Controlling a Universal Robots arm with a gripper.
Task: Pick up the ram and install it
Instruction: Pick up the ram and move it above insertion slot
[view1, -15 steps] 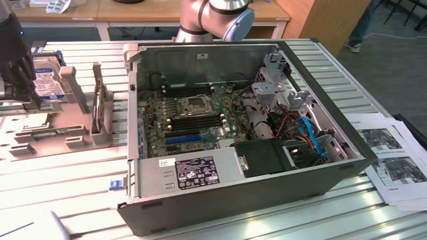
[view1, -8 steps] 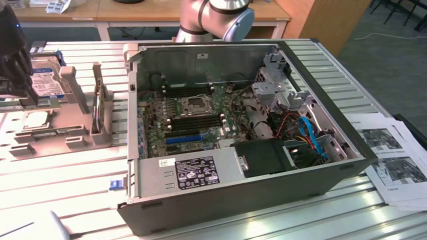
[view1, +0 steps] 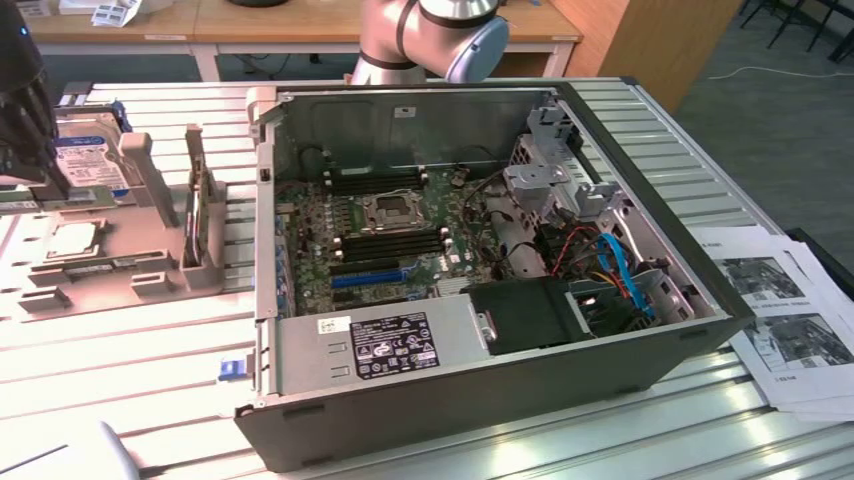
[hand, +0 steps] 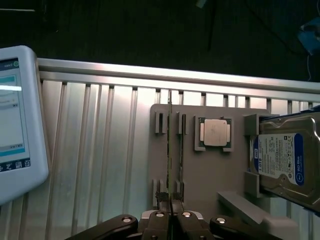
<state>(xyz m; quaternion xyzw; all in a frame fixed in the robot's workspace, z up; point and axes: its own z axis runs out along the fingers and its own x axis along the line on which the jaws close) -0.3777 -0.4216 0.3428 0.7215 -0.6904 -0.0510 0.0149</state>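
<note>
The ram (hand: 170, 150) appears edge-on as a thin dark strip running away from my fingertips, over the slotted holders of the grey fixture tray (hand: 200, 175). My gripper (hand: 171, 201) is shut on the strip near its middle, its jaws pressed together around it. In the exterior view the gripper's dark body (view1: 24, 120) hangs at the left edge, above the same tray (view1: 120, 250). I cannot tell whether the ram is lifted out of its holders or still resting in them.
Also on the tray are a silver processor (hand: 215, 134) and a blue-labelled hard drive (hand: 285, 155). A white touchscreen pendant (hand: 15, 125) lies on the ribbed table. An open computer case (view1: 694, 330) with its motherboard (view1: 387, 230) stands at the exterior view's right of the tray, papers (view1: 787, 320) beyond it.
</note>
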